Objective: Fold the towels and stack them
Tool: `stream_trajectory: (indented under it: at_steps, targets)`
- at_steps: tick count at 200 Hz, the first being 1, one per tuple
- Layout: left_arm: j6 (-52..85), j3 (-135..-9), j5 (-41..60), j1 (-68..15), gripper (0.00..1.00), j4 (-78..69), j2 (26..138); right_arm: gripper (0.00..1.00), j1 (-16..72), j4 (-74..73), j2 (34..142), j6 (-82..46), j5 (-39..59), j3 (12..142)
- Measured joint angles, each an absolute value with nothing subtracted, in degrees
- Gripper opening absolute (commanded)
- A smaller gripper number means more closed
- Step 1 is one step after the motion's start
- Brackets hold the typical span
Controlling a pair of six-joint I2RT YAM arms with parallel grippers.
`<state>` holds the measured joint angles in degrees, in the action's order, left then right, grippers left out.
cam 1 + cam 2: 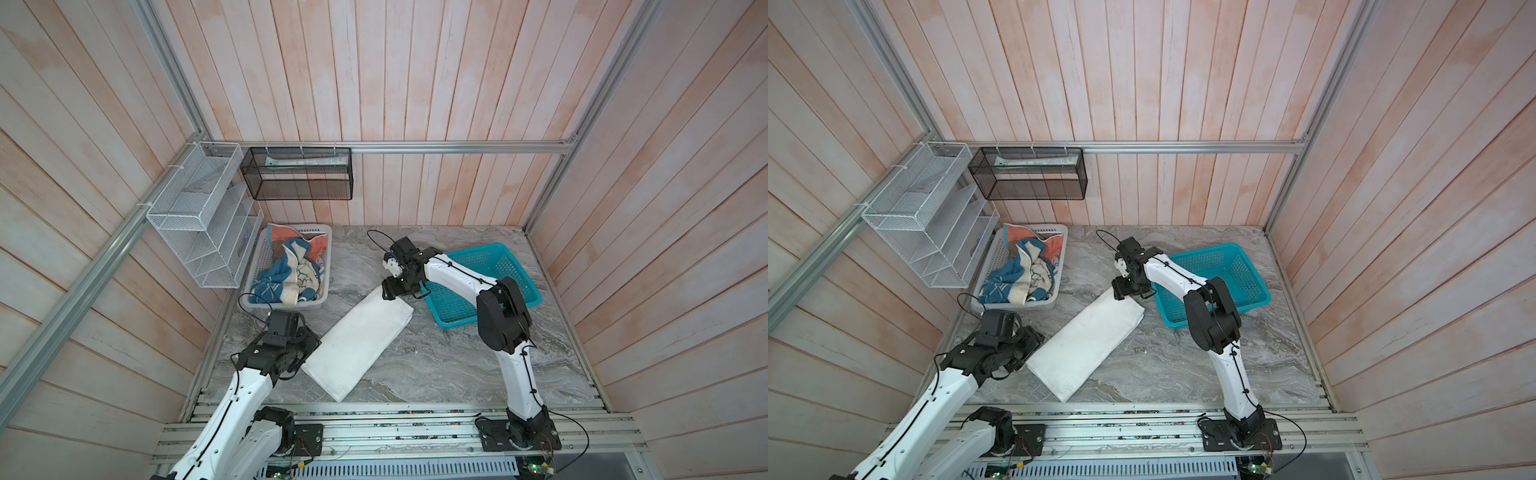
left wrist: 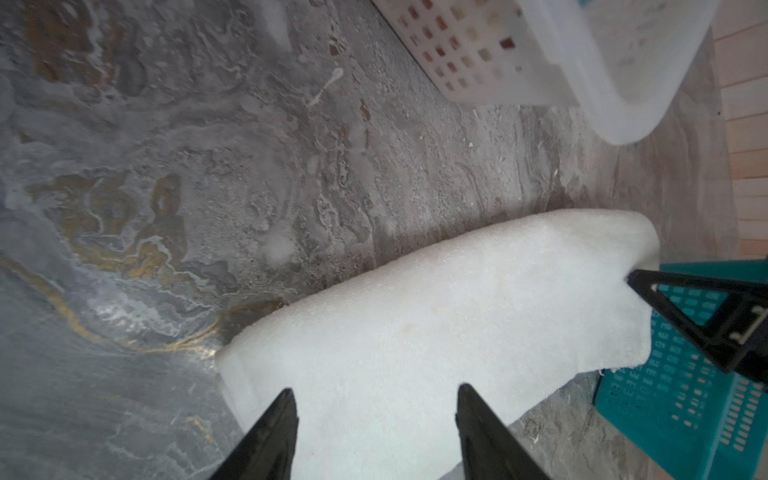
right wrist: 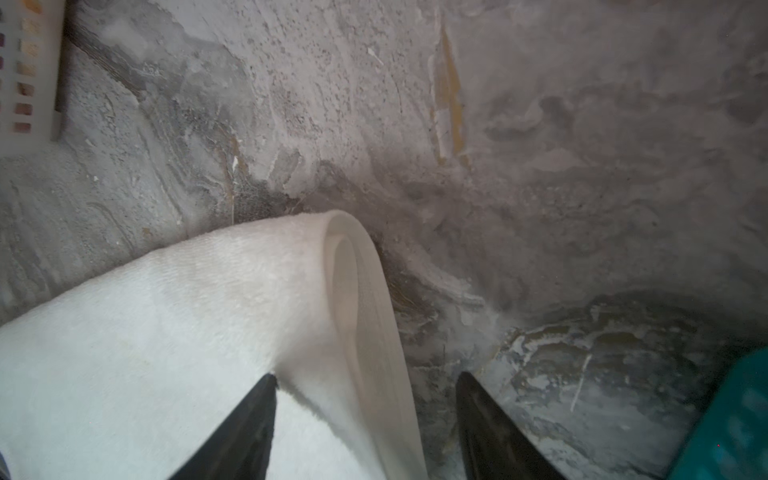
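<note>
Your white towel lies on the counter, folded double into a long plain terry strip stretching between your two claws. The left claw stands wide over one end. The right claw stands wide over the other, where the fold loops up loosely.

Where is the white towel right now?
In both top views the white towel lies diagonally mid-table, between the white basket at left and the teal basket at right.

A robot test cell: aluminium frame, plank-panel walls, marble-look tabletop, arms bolted to base rails.
</note>
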<state>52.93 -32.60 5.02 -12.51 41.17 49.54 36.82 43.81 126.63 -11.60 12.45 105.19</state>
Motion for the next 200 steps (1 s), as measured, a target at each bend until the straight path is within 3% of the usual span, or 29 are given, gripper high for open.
stream_trajectory:
  at_steps: [60,74,86,93,107,156,200]
  targets:
    - [53.54,-30.17,7.42,-18.83,0.62,33.95,55.94,0.68,38.26,45.08,126.69,-13.17,14.68,99.18]
    - [53.54,-30.17,7.46,-18.98,0.62,33.08,56.29,0.54,39.09,45.06,126.72,-13.78,14.92,99.13]
    - [53.52,-30.2,7.44,-18.98,0.62,32.77,56.25,0.34,39.97,45.08,126.87,-14.04,14.96,99.13]
    - [53.49,-30.2,7.33,-18.98,0.62,32.73,56.16,0.17,40.58,45.06,127.09,-14.85,14.92,99.13]
    - [53.34,-30.2,7.05,-18.98,0.62,32.8,55.72,0.0,41.74,45.01,127.44,-15.49,14.85,99.13]
    - [53.12,-30.2,6.11,-18.98,0.62,33.85,51.86,0.0,44.73,47.09,126.93,-16.73,12.38,102.76]
    - [52.64,-30.2,4.54,-18.98,0.62,34.13,49.91,0.0,44.91,55.29,121.58,-16.4,8.47,113.49]
